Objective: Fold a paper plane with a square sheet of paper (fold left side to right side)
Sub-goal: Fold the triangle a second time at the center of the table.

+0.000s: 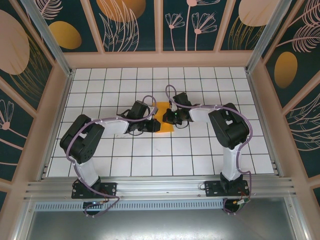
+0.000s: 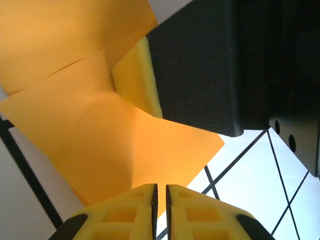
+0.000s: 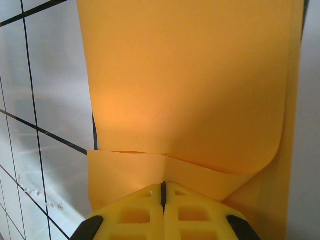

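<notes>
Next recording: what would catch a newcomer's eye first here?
The orange-yellow sheet of paper stands out at the middle of the white grid table. Both hands meet on it: the left hand is still closing and the right hand pinches an edge, and the sheet bends into creases between them.

Bright, even light; wrist views softly blurred

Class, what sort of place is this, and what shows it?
Probably a robotics lab test cell: a white gridded table, walled in by patterned panels, with a left arm and right arm bolted to a metal rail, the right one holding an orange sheet of paper.
</notes>
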